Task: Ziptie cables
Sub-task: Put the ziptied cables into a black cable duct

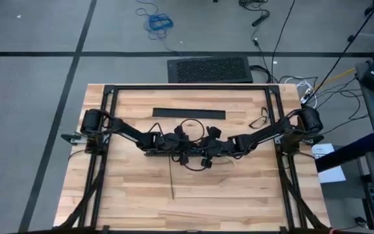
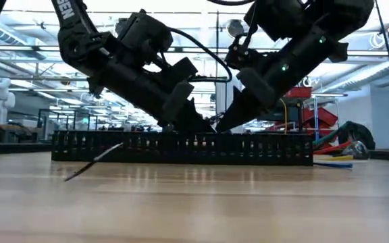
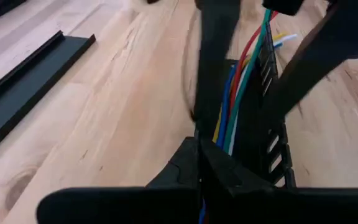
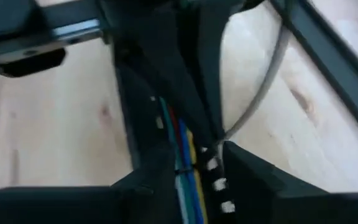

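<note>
Both grippers meet over the cables at table centre.

The cables (image 3: 232, 99) lie in the slotted bar (image 2: 181, 147); left gripper (image 3: 211, 163) and right gripper (image 4: 191, 163) seemingly clench the tie around them, so thread the tie squarely.

Two dark arms, both reaching inward to the table's middle.
Left arm: extends from its base at the left edge, elbow bent, wrist angled down; left gripper (image 1: 186, 151) low at the centre, fingers close together. Right arm: mirrors it from the right edge; right gripper (image 1: 203, 153) just beside the left one, tips lowered, fingers narrowly spaced.
</note>
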